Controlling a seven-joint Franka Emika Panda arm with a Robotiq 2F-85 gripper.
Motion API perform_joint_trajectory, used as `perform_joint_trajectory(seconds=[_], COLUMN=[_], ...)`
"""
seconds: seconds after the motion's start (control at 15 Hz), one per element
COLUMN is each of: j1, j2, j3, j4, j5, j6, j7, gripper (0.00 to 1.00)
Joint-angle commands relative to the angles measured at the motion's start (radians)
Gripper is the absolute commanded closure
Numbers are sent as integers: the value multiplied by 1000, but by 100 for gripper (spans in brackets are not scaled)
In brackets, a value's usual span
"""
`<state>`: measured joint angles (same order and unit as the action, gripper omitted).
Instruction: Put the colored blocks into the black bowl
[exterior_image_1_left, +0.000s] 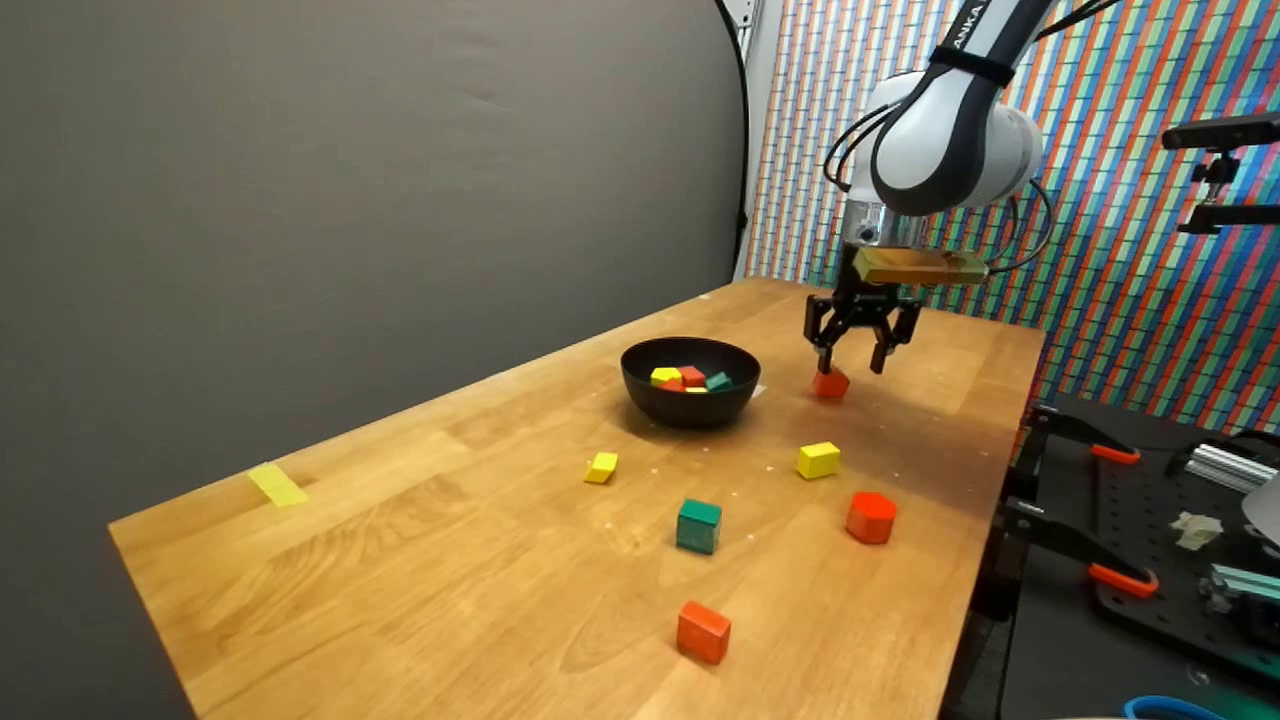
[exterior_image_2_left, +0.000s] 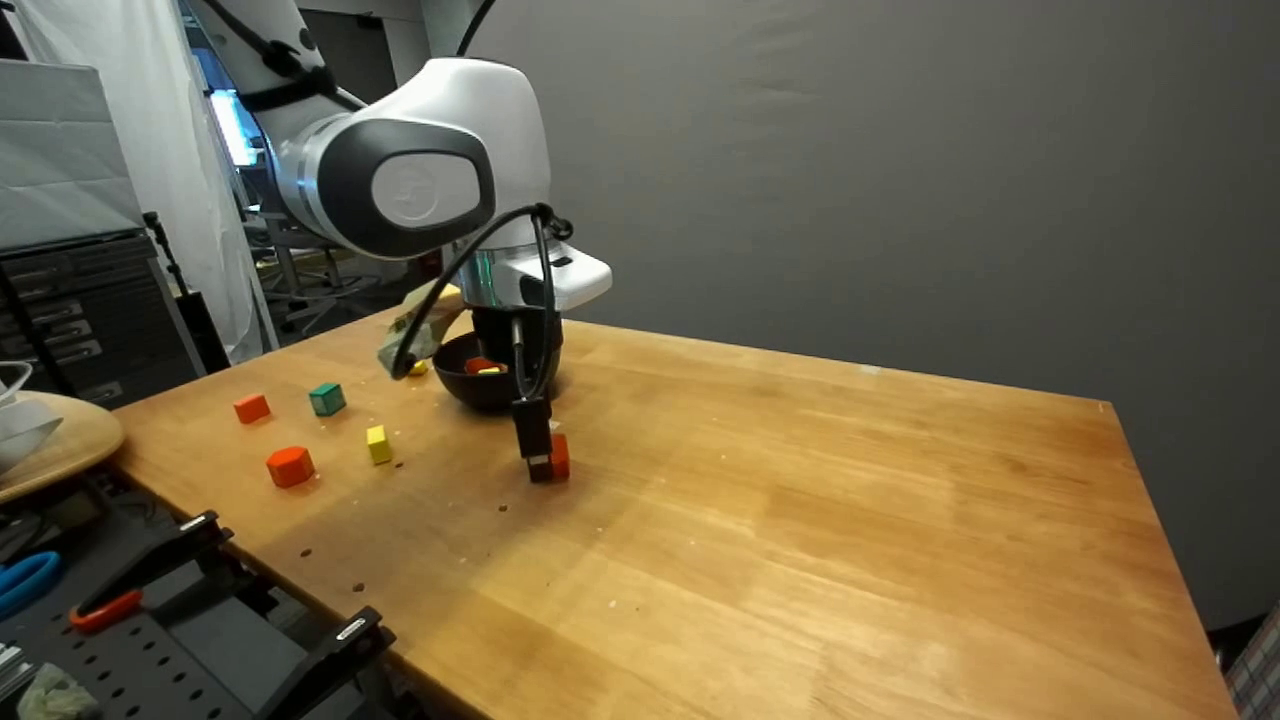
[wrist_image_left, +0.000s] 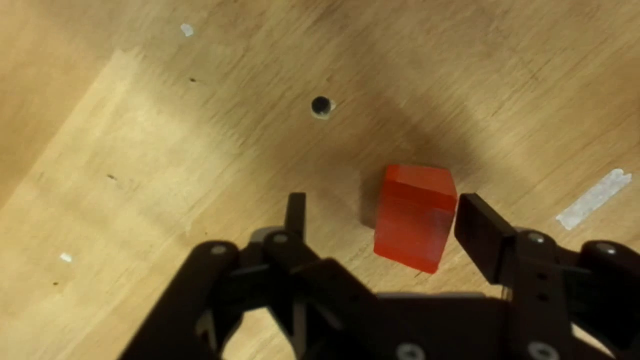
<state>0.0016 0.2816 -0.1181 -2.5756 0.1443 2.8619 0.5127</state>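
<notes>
My gripper (exterior_image_1_left: 851, 364) spread; red block (wrist_image_left: 416, 220) between the fingers (wrist_image_left: 482, 235), mid-worktop (exterior_image_2_left: 850, 520), nearer one. Closing lopsided could shove or spin it; height unclear. Bowl (exterior_image_1_left: 690, 408), part-filled, toward edge by grey wall (exterior_image_1_left: 400, 180); rim to clear. Hex block (exterior_image_1_left: 871, 518) toward edge by clamps (exterior_image_2_left: 335, 658); yellow block (exterior_image_1_left: 819, 460) off my likely path

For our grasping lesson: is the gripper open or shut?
The gripper is open: the wrist view shows its fingers apart, table visible between one and the red block.
</notes>
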Motion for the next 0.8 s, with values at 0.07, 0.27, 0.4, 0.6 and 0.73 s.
perform_joint_trajectory(seconds=[0.07,0.27,0.4,0.6,0.73], j1=[-6,21,41,82,199], j2=[62,97,100,4,-80], j3=[44,20,3,-6,-98], j4=[53,77,87,61,22], j5=[88,63,45,-10,-153], j6=[45,59,55,1,3], j7=[-57,-38,-31,-65,1], gripper=[48,74,84,83,83])
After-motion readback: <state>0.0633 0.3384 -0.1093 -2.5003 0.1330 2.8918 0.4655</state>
